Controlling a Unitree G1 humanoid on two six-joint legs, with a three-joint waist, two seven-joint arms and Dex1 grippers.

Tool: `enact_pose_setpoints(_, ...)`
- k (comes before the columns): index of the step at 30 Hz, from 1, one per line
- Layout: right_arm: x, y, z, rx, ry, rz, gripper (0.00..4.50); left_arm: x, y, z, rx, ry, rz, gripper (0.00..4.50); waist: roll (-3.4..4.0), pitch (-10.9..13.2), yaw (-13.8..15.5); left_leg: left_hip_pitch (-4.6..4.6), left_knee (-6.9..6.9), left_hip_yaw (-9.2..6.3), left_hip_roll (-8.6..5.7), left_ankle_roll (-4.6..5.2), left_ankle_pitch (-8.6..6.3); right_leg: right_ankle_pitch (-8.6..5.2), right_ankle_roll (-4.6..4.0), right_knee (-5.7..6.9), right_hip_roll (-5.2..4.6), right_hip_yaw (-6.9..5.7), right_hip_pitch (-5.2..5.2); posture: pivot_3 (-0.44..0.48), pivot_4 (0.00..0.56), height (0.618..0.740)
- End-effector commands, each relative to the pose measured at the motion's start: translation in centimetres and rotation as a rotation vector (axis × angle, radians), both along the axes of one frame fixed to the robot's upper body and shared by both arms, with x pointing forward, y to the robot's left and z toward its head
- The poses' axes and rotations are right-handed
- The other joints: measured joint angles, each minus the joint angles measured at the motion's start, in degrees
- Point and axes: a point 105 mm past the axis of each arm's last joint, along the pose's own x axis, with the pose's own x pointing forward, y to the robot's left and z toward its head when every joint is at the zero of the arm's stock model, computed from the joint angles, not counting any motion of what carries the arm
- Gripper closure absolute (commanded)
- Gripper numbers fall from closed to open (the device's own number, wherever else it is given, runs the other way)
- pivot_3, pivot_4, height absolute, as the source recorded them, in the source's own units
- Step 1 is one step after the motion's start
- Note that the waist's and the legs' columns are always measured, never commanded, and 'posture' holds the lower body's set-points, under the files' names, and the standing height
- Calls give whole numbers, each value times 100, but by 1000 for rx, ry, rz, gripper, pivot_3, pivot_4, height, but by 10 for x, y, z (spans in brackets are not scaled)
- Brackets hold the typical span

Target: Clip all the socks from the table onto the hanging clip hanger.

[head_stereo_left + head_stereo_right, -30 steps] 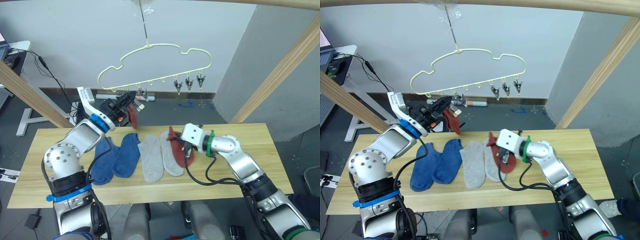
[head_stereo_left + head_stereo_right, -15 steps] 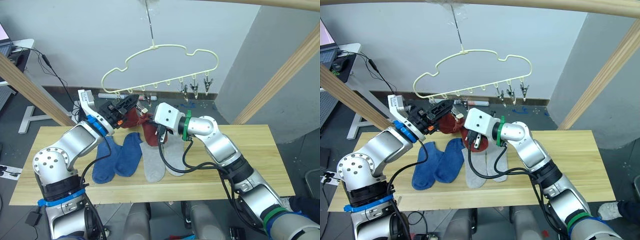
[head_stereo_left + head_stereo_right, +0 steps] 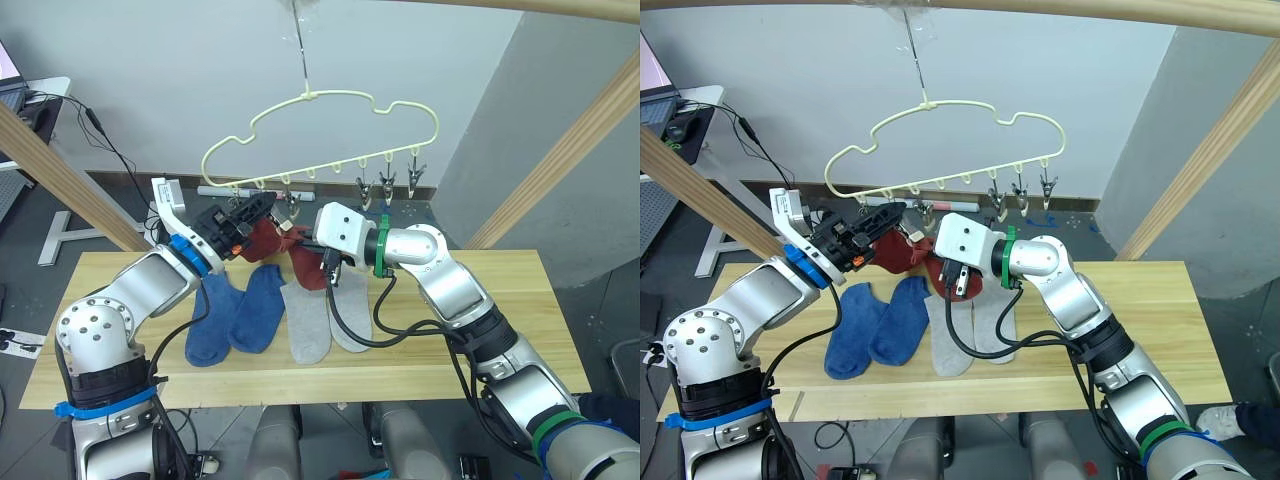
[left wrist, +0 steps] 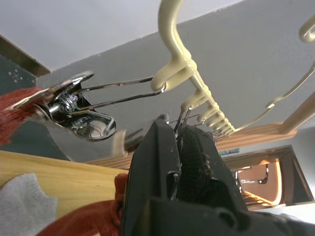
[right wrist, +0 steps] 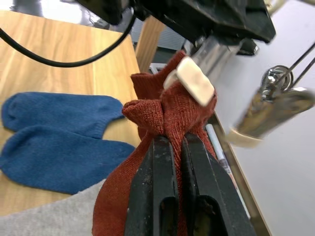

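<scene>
The pale yellow clip hanger (image 3: 320, 130) hangs above the table (image 3: 520, 320). My left gripper (image 3: 260, 203) is raised to the hanger's left clips and is shut on one clip (image 4: 179, 125). The neighbouring clip (image 4: 74, 105) holds a rust red sock (image 3: 263, 238). My right gripper (image 3: 322, 262) is shut on the second rust red sock (image 5: 162, 118) and holds it in the air just right of the left gripper, close under the clips. Two blue socks (image 3: 235, 315) and two light grey socks (image 3: 320, 315) lie side by side on the table.
Three free clips (image 3: 388, 185) dangle at the hanger's right end. Slanted wooden posts (image 3: 575, 140) stand at both sides, and a wooden rail runs overhead. My right arm's black cable (image 3: 385, 335) lies over the grey socks. The table's right half is bare wood.
My right gripper lifted the red sock off the table and carried it up and left to the clips beside my left gripper. The left gripper stayed at the hanger.
</scene>
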Motion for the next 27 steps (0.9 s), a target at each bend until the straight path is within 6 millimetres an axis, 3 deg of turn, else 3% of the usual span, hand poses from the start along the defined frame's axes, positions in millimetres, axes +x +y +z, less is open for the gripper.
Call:
enact_pose_setpoints(1,-8,5,26,52,-68,40,4499,-5,-3,-2,57,-31,-3,4089,0,0,2,0,0,-1,0,0,0,0,0,0,0,-1,0,-70,289,740)
enact_pose_setpoints(10,-7,5,19,61,-35,28,4500,-4,5,-3,53,-22,36,1260,0,1,35,-4,-1,-3,0,8,-5,0,0,-3,0,-2,-3,-66,290,740)
enact_pose_setpoints(12,-7,5,13,92,29,16,4500,-3,12,-6,102,-6,60,1260,0,1,36,-4,-1,-3,0,8,-5,0,0,-3,0,-2,-3,-62,288,740)
enact_pose_setpoints(15,-10,4,4,167,186,-7,3710,-6,22,-18,266,21,100,1221,0,1,36,-4,-5,-4,1,8,-5,-1,-1,-3,0,-2,-4,-62,288,740)
enact_pose_setpoints(19,-11,-5,-11,184,278,-54,2274,-16,26,-36,532,7,89,1221,3,2,49,-4,-23,-1,1,7,-4,-1,-2,-12,-1,-1,-11,-40,290,740)
enact_pose_setpoints(25,-12,-37,-34,192,340,-193,117,-29,20,-44,663,-103,56,1221,3,2,101,-9,-37,2,0,8,-5,-1,-3,-36,-7,-3,-13,-30,287,740)
enact_pose_setpoints(27,-11,-51,-34,214,346,-241,18,-30,13,-43,664,-153,58,1221,4,3,128,-10,-41,4,-3,8,-5,-1,-2,-41,-10,-2,-13,-30,287,740)
